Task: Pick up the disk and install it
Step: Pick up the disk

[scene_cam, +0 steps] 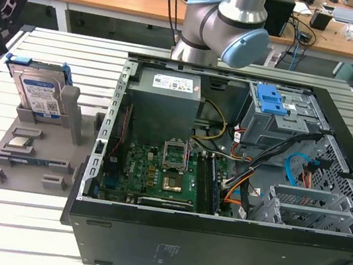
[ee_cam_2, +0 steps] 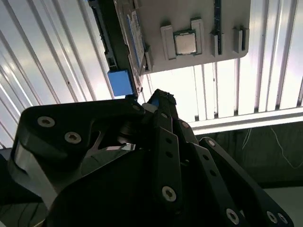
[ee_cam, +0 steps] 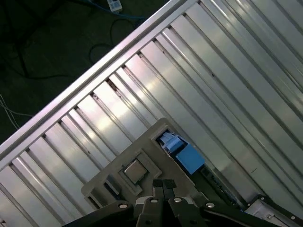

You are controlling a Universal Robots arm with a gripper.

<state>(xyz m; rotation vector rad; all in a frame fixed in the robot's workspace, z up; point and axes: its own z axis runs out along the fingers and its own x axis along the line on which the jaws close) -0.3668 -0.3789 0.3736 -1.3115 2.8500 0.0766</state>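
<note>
I think the job is at its very start, because the disk has not been picked up yet. The disk (scene_cam: 38,94) stands on its edge in a grey holder (scene_cam: 32,153) on the metal table (scene_cam: 12,234). The holder is at the exterior view's left of the big open computer box (scene_cam: 212,249). A little square chip (scene_cam: 21,143) lies in the same holder, nearer the camera than the disk. Nothing is touching the disk.

The gripper (ee_cam_2: 158,98) hangs in the air above the holder and looks down on it. In the second wrist view, a blue rail end (ee_cam_2: 119,82) of the disk sits near the gripper's tip. In the first wrist view, the two fingertips (ee_cam: 157,183) look pressed together with nothing between them. So the gripper is closed and empty.

To my eye, a good grab calls for the fingers to spread wider than the disk is thick. They would need to line up with its flat sides and come straight down, well away from the chip. A bay with a blue catch (scene_cam: 272,100) inside the box may be the disk's place, but I cannot be sure.
</note>
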